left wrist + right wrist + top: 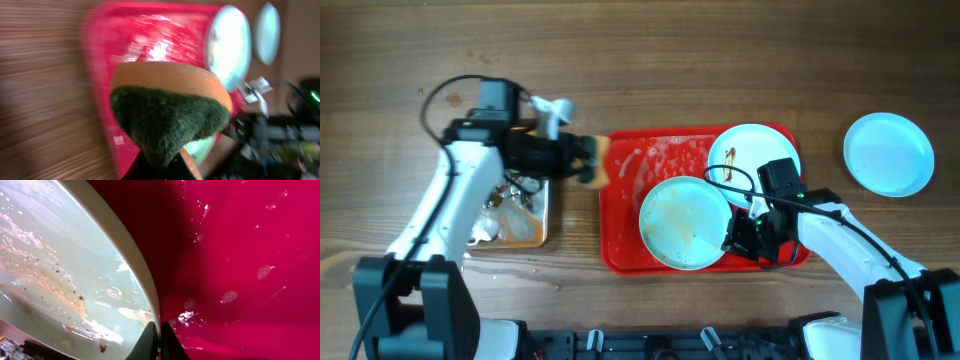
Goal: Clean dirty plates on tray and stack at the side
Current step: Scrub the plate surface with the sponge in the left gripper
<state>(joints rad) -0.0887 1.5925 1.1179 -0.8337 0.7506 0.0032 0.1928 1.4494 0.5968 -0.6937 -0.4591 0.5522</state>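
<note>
Sponge (170, 115) sits clamped in the left end effector (162, 167) beside the tray (100, 60), toward the worktop's left edge; right end effector (159, 341) pinches the rim of a smeared plate (60, 270).

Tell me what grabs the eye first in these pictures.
The red tray, wet and foamy at mid-table, stands out most, with a sauce-smeared plate at its front whose rim the right gripper pinches. At the tray's left edge the left gripper holds a green-and-orange sponge. A clean plate lies by itself on the table at far right.
</note>
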